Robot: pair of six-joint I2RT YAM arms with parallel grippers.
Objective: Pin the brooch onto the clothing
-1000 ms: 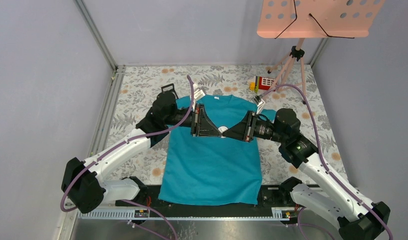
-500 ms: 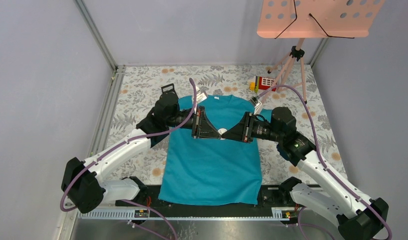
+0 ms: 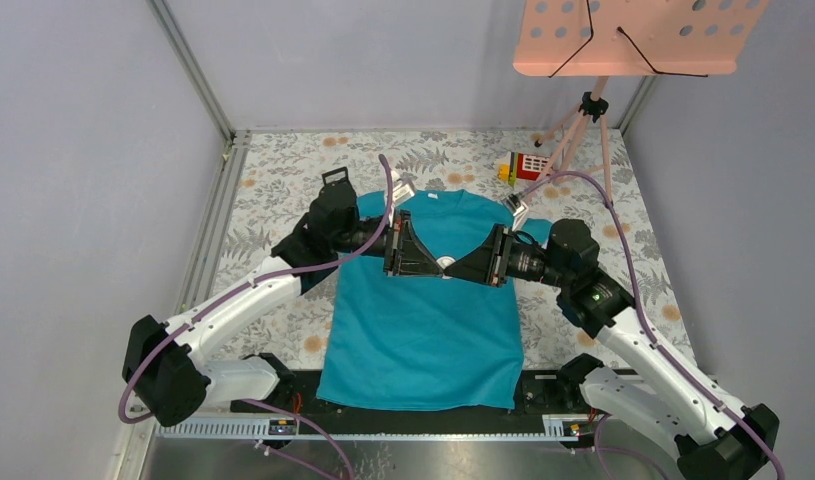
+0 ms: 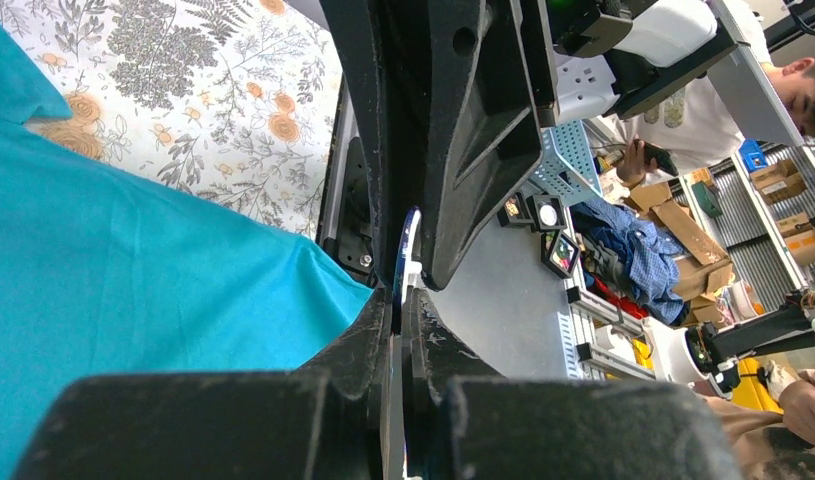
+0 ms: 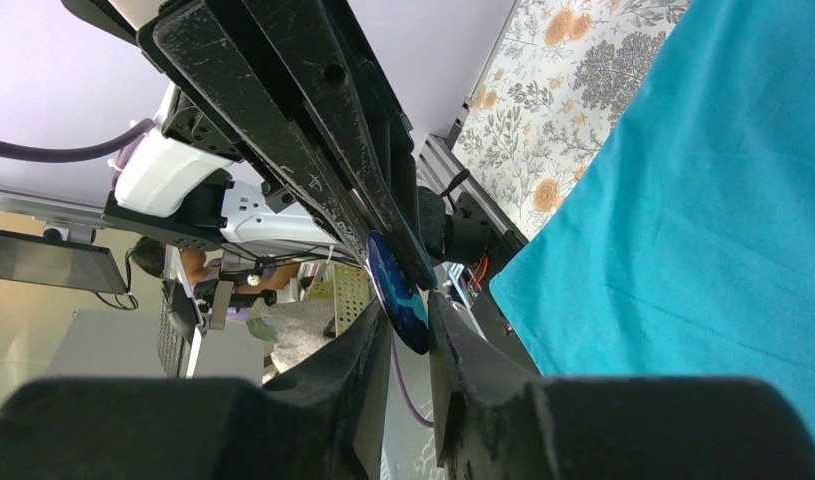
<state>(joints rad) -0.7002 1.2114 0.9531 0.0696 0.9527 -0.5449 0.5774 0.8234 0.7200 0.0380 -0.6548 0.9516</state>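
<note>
Hem nearest, the teal clothing (image 3: 423,330) lies flat on the floral table (image 3: 283,190). Above its chest the grippers meet tip to tip. The left gripper (image 4: 401,310) pinches the dark-blue brooch (image 5: 398,290) by its edge. The right gripper (image 5: 408,325) narrowly brackets the disc; whether it grips, I cannot tell. At far right stands a pink music stand (image 3: 628,40).

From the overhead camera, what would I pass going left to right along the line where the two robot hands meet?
Floral table cover → left arm → left hand → brooch → right hand → right arm.
</note>
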